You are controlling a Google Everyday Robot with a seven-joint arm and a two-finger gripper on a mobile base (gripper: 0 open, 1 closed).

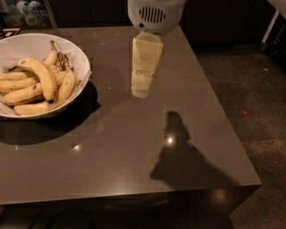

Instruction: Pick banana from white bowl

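The white bowl (27, 47) sits at the left of the dark table and holds several yellow bananas. The banana (41, 74), thick and strongly arched, lies on top of the pile, its end pointing down toward the bowl's near side. My gripper (140, 91) hangs from the white arm housing (154, 13) over the table's middle, well to the right of the bowl and apart from it. It holds nothing that I can see.
The dark grey table (134, 147) ends at a front edge and a right edge, with bare floor (250, 89) beyond on the right. The arm's shadow falls on the table's near right part.
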